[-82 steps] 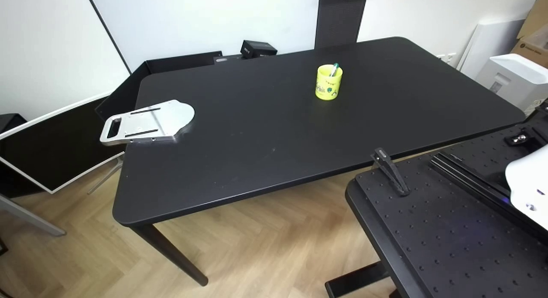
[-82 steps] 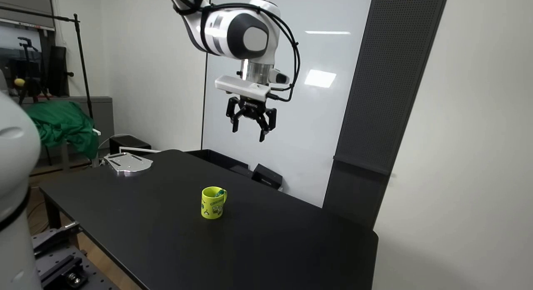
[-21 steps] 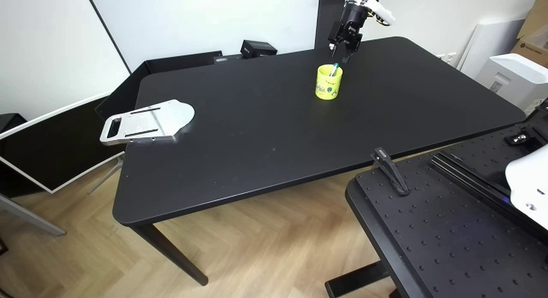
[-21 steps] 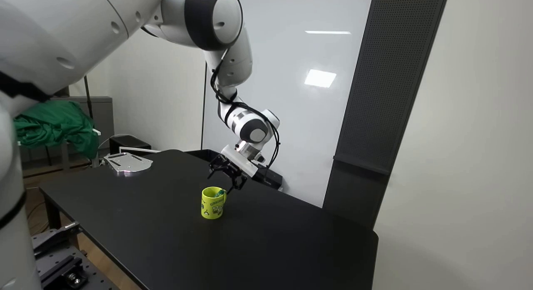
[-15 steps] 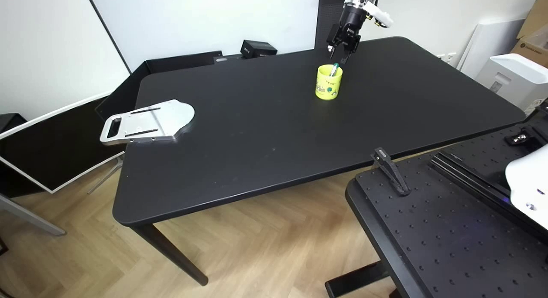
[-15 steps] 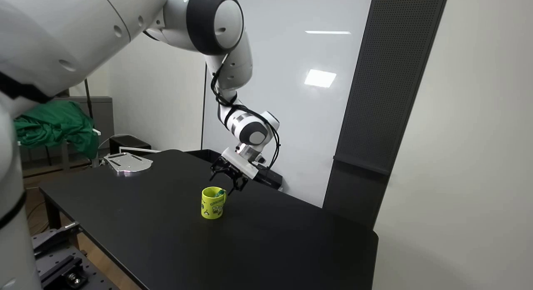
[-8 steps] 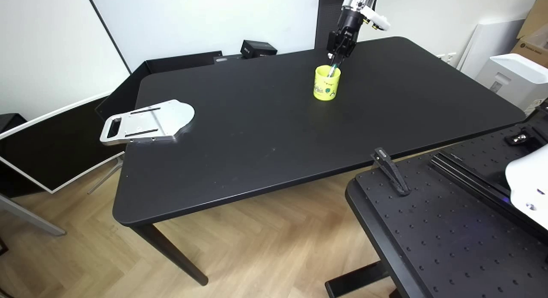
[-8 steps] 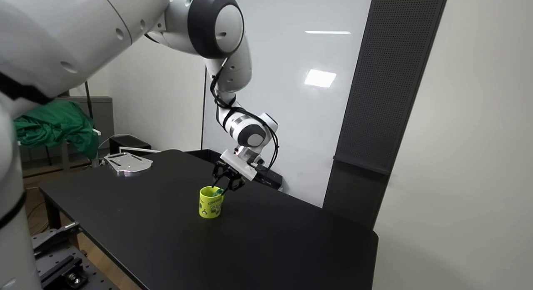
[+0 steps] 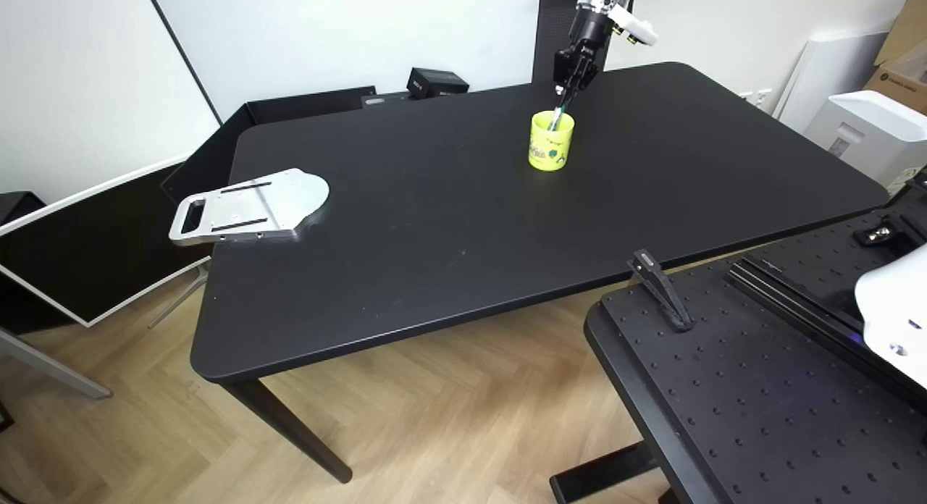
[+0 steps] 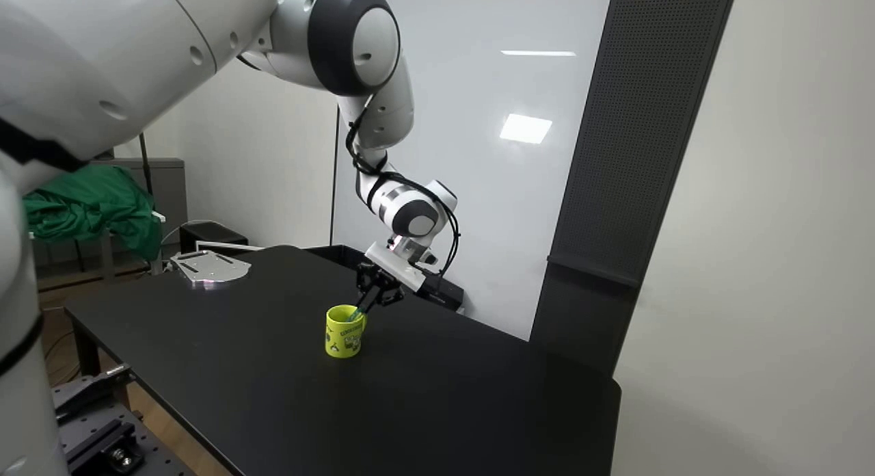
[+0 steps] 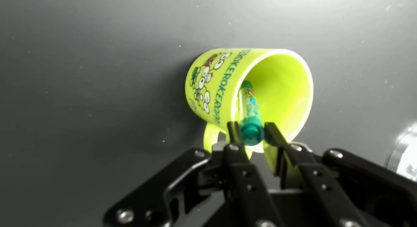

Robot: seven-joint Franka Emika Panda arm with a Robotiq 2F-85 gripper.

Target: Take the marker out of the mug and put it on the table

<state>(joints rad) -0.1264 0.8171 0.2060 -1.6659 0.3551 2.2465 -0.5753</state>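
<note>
The yellow mug (image 9: 548, 150) stands upright on the black table (image 9: 405, 221), in view in both exterior views. Inside it leans the marker (image 11: 249, 106), pale-bodied with a green end at the mug's mouth. From beyond the rim, on the handle side, my gripper (image 11: 251, 126) reaches in at a slant and is shut on that green end, one finger (image 11: 273, 133) on each side. In the wrist view the mug (image 11: 224, 77) shows cartoon prints and lettering. The fingertips are small and dark at the rim of the mug (image 10: 343, 340) in an exterior view.
A flat silver plate with a handle (image 9: 286, 192) overhangs the table's far-left edge. A black box (image 9: 437, 82) sits behind the table by the whiteboard. The perforated board (image 9: 768, 395) with a clamp (image 9: 663, 292) adjoins the table's near side.
My gripper has come down to the mug, and over the last second its fingers have shut on the marker's end. The mug has slid slightly, away from the gripper; the marker has shifted with it.
</note>
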